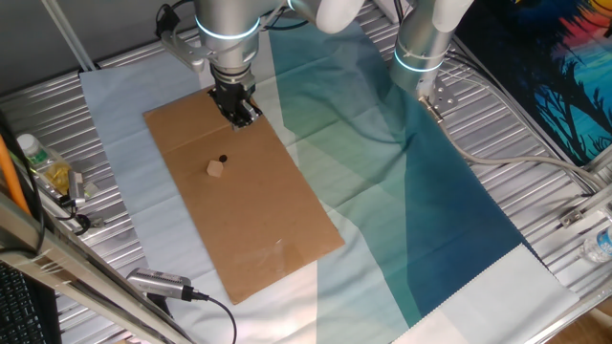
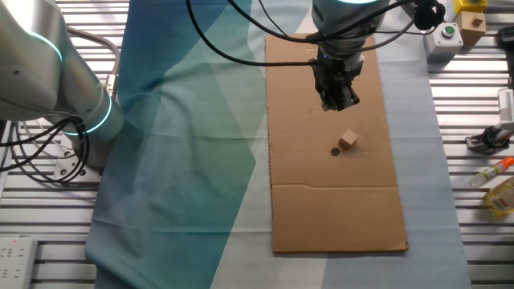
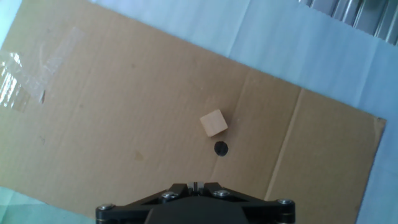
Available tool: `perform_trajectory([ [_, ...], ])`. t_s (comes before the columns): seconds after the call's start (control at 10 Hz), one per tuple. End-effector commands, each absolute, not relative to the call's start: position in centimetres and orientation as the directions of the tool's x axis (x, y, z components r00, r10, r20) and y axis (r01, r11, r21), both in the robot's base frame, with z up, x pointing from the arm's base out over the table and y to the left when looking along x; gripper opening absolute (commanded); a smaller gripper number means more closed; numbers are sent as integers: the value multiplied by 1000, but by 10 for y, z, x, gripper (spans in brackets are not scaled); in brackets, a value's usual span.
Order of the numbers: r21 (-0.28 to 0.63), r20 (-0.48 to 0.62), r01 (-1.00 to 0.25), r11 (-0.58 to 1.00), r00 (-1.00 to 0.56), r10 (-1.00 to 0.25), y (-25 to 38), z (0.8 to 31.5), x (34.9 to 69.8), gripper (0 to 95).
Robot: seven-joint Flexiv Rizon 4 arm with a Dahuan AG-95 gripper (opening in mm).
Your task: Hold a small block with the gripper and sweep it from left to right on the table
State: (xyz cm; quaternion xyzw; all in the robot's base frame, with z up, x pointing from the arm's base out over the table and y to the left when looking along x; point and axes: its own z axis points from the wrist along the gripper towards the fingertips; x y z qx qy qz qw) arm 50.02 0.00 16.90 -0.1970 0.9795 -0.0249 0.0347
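Small tan block [image 1: 215, 169] alone on cardboard, beside black dot

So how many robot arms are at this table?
1. One arm hangs over the cardboard, its end effector above the block. The arm's base stands by the teal cloth.

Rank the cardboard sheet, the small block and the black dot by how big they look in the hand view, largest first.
1. Cardboard sheet, filling most of the hand view.
2. Small block.
3. Black dot, clearly smaller than the block.
All three lie flat on one surface, so nearness hardly skews this.
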Motion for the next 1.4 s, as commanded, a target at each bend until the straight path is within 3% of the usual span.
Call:
perform_trajectory([
  [0.1,-63,-56,-374,925,-924,-377,0,170,500,0],
  [1.4,-31,-17,-349,937,-937,-349,-1,173,502,0],
])
